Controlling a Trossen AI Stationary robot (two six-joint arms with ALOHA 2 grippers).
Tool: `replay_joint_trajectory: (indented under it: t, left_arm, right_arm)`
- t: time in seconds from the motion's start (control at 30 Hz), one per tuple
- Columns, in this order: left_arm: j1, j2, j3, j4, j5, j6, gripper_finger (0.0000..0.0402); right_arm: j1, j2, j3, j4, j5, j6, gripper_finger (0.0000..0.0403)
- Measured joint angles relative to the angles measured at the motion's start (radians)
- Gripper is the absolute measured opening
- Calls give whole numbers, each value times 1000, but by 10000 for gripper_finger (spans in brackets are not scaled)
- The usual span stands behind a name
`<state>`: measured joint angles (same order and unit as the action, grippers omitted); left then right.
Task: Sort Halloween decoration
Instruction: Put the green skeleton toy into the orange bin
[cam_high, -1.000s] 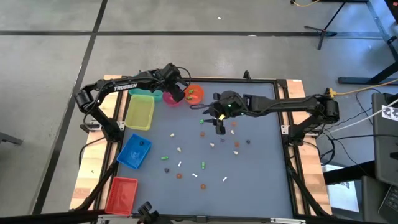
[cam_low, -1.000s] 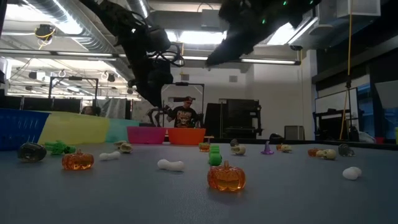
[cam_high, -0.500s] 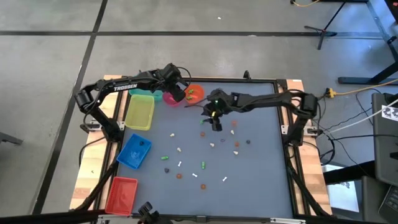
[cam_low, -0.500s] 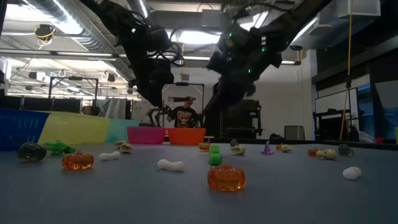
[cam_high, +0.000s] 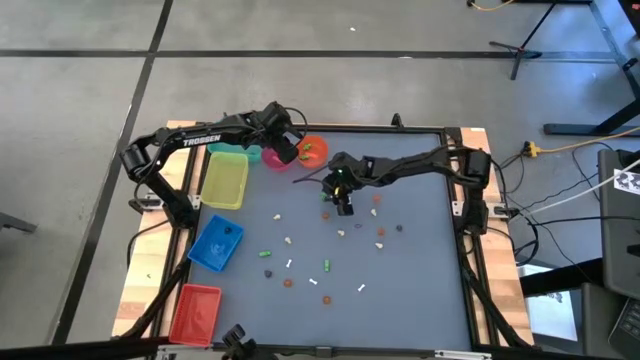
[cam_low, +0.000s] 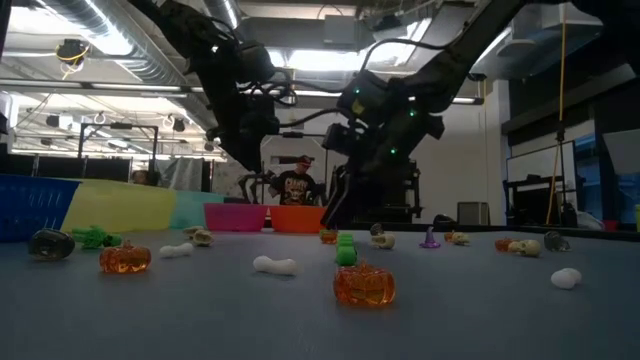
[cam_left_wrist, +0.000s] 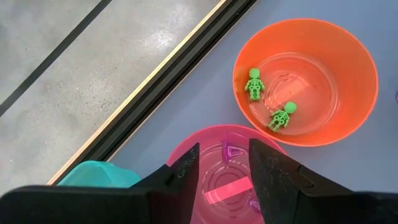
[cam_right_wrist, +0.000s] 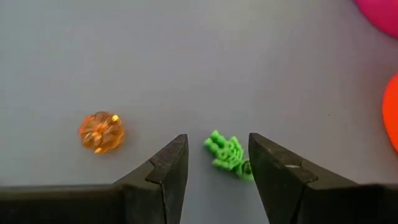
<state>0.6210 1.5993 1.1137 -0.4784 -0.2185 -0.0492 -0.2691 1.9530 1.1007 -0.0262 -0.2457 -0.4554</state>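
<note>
Right gripper (cam_right_wrist: 217, 155), jaws wide, straddles a green skeleton (cam_right_wrist: 227, 153); left gripper (cam_left_wrist: 224, 165), jaws wide, over pink bowl (cam_left_wrist: 217, 177).

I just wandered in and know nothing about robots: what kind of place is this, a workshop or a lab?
Most likely a robotics lab or test space. A fenced table carries two dark robot arms, bare ducts and strip lights hang from an open ceiling, and cables and equipment stands sit on a bare concrete floor.

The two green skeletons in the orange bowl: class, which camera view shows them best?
The left wrist view: both green skeletons lie plainly inside the orange bowl. The high view shows only two small green figures; the low view only the bowl's wall; the right wrist view only its edge.
</note>
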Motion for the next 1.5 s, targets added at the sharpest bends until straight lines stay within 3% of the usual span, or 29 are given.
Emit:
replay_joint_trajectory:
  t: [0.67, 1.13, 1.5]
  left_arm:
    - [-6, 0, 0, 2, 3, 0, 123]
    - [-6, 0, 0, 1, 3, 0, 123]
    - [-6, 0, 0, 1, 2, 0, 123]
  right_arm:
    - [-1, 23, 4, -57, 47, 64, 163]
    - [0, 23, -1, -40, 44, 64, 48]
    - [0, 24, -1, -33, 47, 62, 30]
